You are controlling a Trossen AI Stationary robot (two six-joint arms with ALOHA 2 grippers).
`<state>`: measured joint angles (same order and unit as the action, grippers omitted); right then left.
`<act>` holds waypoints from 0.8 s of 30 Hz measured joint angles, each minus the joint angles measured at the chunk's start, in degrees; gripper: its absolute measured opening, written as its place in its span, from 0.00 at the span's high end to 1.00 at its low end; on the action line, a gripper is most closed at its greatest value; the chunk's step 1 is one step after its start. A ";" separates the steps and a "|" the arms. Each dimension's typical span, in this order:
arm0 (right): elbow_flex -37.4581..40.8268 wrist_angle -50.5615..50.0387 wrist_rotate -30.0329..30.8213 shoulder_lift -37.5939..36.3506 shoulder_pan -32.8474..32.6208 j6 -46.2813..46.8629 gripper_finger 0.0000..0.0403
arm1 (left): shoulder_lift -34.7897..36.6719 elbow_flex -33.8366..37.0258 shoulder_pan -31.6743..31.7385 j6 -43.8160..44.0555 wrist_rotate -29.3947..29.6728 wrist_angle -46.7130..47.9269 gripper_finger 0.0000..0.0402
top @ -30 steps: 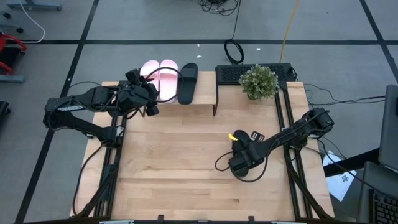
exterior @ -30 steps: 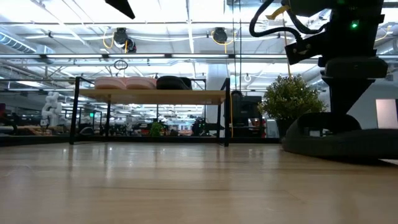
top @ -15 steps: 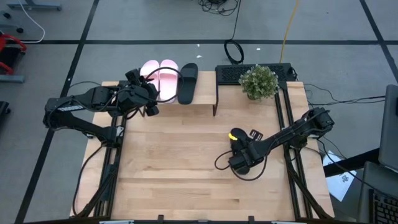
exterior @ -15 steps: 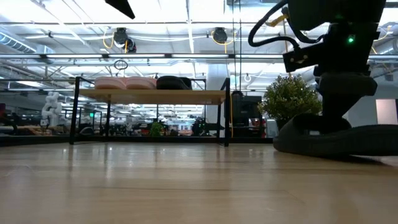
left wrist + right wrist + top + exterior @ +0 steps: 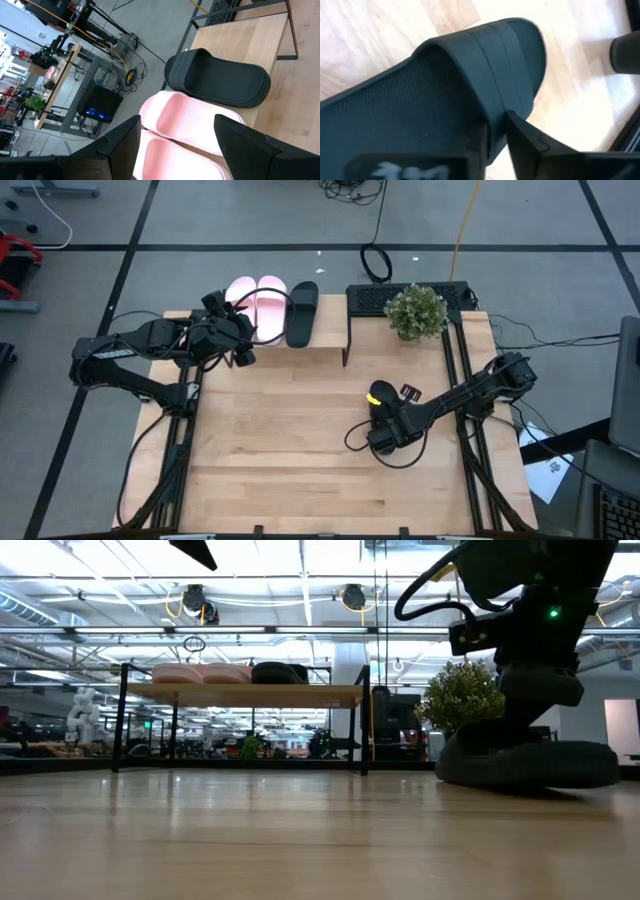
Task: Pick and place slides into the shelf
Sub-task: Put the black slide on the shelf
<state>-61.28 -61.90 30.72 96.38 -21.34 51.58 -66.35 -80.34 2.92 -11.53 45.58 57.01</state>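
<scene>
Two light pink slides point(image 5: 255, 302) and one black slide point(image 5: 302, 312) lie side by side on their soles on the shelf point(image 5: 250, 693) at the table's far left. My left gripper point(image 5: 177, 135) hangs open just above and in front of the pink pair, touching nothing. A second black slide point(image 5: 420, 100) rests sole-down on the table at the right point(image 5: 525, 760). My right gripper point(image 5: 500, 145) is shut on it from above. In the high view my right arm point(image 5: 385, 430) hides part of that slide. My right gripper holds the black slide by its wide strap, at the strap's side edge point(image 5: 495, 120) close to the sole. One finger point(image 5: 476, 147) is under the strap on the footbed side and the other point(image 5: 527, 142) is outside. The fingers slant steeply down. The sole lies on the table.
A potted plant point(image 5: 416, 310) stands at the far right, just behind the slide on the table point(image 5: 465, 700). A black grid panel point(image 5: 440, 288) lies behind the plant. The shelf's black leg point(image 5: 345, 355) stands right of the slides. Bare wood point(image 5: 280, 440) spreads between the arms.
My right gripper has tipped more steeply down over the black slide and shifted a little toward the table's left edge. The slide under it has slid slightly the same way, still flat on the table.
</scene>
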 joint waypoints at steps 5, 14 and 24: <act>0.00 -0.12 1.82 0.00 0.05 0.47 0.98 | 0.00 0.02 0.00 0.09 0.00 0.14 0.36; -2.17 -3.54 2.69 0.02 0.07 1.71 0.99 | 0.00 0.02 0.00 -1.35 4.68 1.88 0.36; -20.58 -14.98 13.31 0.02 1.03 -3.09 1.00 | -0.01 0.02 0.00 -1.50 14.64 5.31 0.36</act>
<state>-81.86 -76.88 44.03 96.40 -20.31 48.49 -66.35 -80.31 2.92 -13.03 60.22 62.33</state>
